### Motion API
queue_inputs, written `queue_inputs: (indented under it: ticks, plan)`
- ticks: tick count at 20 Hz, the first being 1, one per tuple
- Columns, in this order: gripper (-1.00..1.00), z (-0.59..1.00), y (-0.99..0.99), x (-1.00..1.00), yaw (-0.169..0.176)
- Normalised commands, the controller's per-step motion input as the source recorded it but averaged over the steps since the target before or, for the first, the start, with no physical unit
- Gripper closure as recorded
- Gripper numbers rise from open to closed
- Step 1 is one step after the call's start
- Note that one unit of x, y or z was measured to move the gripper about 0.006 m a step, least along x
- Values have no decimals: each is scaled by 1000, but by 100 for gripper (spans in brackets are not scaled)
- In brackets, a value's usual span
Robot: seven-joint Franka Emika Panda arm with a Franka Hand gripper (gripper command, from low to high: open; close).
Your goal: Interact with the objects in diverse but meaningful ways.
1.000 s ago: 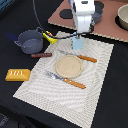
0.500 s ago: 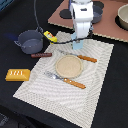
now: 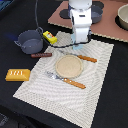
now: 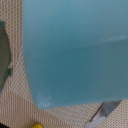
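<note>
My gripper [image 3: 78,43] hangs over the far edge of the woven mat [image 3: 95,95], just behind the round tan plate [image 3: 68,66]. The pale blue carton [image 4: 75,50] fills the wrist view, tilted and very close, and the gripper looks shut on it; the fingers are hidden. In the exterior view the carton is mostly hidden by the gripper. The dark grey two-handled pot [image 3: 31,41] stands off the mat at the exterior view's left. The small yellow packet [image 3: 49,36] lies beside it. The orange bread loaf [image 3: 18,74] lies on the black table, nearer, at the left.
A wooden-handled knife [image 3: 85,58] lies behind the plate and a wooden-handled fork [image 3: 70,82] in front of it. A dark-handled utensil [image 3: 41,55] lies at the mat's left edge. A brown board [image 3: 107,27] at the back holds a bowl [image 3: 123,17].
The gripper with the carton has moved down a little. Nothing else has moved.
</note>
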Motion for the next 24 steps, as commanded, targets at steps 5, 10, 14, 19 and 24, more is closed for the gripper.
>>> queue_inputs:
  ticks: [5, 10, 14, 19, 24]
  plan:
    - [100, 31, 0, 273, 32]
    - [100, 42, 0, 262, 25]
    - [100, 84, -20, 146, 21]
    - [100, 259, -66, -162, 8]
    - [100, 400, -53, -387, 0]
